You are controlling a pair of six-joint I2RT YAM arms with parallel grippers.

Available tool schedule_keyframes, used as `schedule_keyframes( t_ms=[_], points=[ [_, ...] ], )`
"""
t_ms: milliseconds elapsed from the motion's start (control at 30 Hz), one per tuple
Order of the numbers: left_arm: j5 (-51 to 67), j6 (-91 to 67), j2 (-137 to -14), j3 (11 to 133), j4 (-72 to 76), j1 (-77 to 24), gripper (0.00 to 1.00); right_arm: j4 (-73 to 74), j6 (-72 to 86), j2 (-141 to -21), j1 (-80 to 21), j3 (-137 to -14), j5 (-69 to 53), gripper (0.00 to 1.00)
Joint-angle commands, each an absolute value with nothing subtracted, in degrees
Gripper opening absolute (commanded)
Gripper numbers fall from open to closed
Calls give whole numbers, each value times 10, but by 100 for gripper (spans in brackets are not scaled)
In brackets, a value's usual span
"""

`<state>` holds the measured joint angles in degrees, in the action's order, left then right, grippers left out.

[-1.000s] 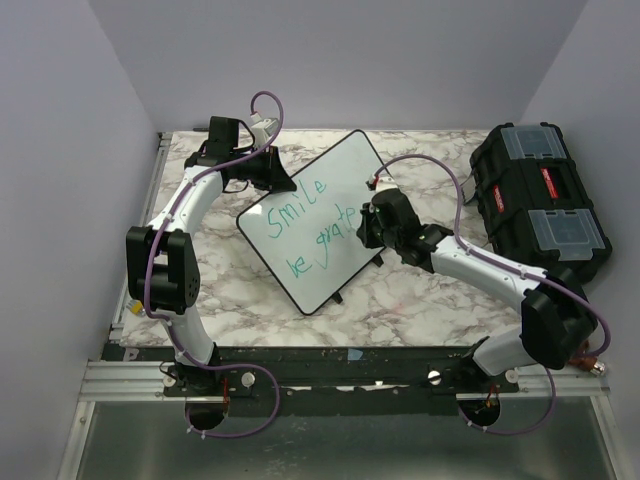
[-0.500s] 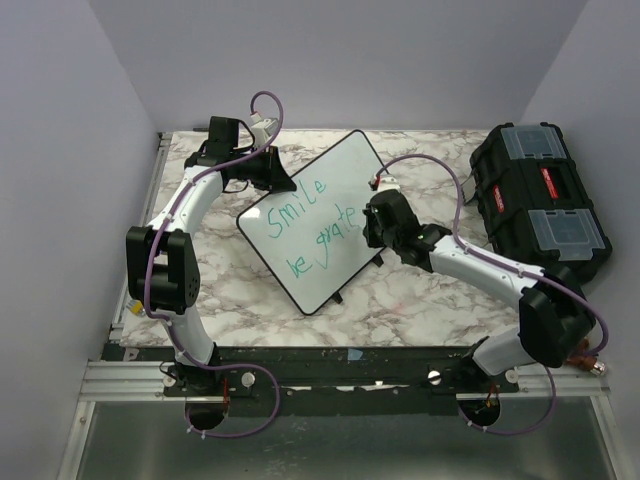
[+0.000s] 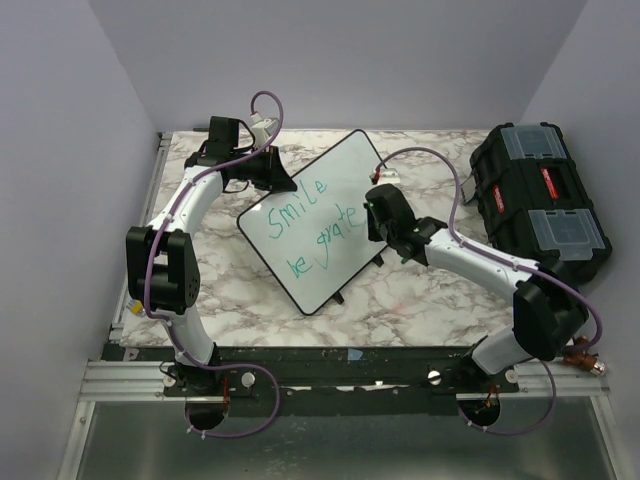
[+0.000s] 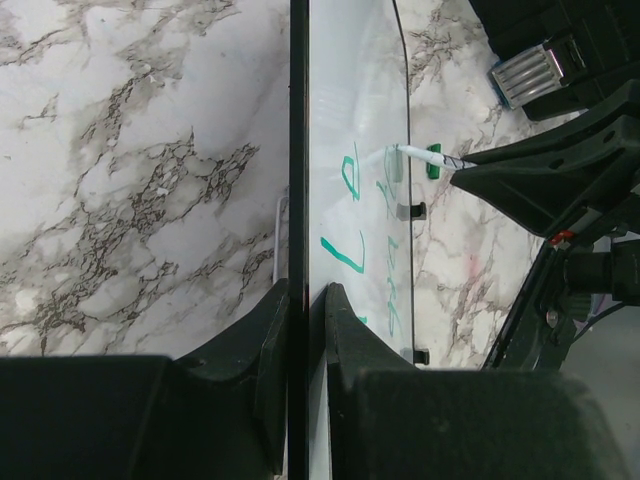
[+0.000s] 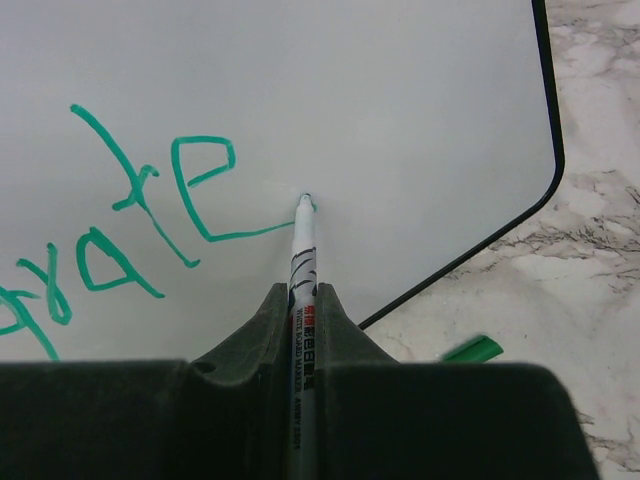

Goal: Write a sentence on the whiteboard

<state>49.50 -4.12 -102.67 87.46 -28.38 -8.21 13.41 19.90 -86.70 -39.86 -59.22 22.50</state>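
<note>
pinching a thin white marker with a green tip [image 5: 303,258], the right gripper [image 5: 303,303] has both black fingers pressed together on the barrel. the tip touches the large flat white whiteboard with a thin black frame [image 5: 380,90] just past the last "e". the marker looks light and smooth, so it could twist in the jaws if pushed hard. a grip low on the barrel, as it is now, seems best.

the green handwritten sentence [image 5: 150,205] reads "smile" over "be grate" in the top view. the last word seems unfinished, and bare board lies to its right. a green marker cap [image 5: 470,349] lies on the grey-veined marble table [image 3: 400,300] just beside the board's rounded corner.

the board seems stiff, light and glossy, resting slanted on small feet, so pen pressure could slide or rock it. its frame is the sensible place to hold it.

farther off, the left gripper [image 4: 300,300] is clamped across the frame at the board's far left edge, steadying it. a black plastic toolbox [image 3: 540,200] sits well apart at the far right.
</note>
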Motion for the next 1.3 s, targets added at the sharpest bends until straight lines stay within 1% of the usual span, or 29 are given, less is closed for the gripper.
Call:
schedule_keyframes(
  t_ms=[0, 433, 700, 1000, 1267],
  points=[
    [471, 15, -1015, 871, -256, -84, 0, 131, 203, -868, -392, -625, 232, 1],
    [471, 15, -1012, 870, -255, -84, 0, 93, 216, -876, -318, -655, 88, 1],
    [474, 17, -1008, 867, -254, -84, 0, 83, 216, -898, -304, -683, 56, 1],
    [475, 18, -1005, 865, -253, -84, 0, 86, 209, -939, -303, -724, 48, 1],
    [475, 18, -1003, 865, -253, -83, 0, 86, 200, -946, -303, -710, 35, 1]
  ],
)
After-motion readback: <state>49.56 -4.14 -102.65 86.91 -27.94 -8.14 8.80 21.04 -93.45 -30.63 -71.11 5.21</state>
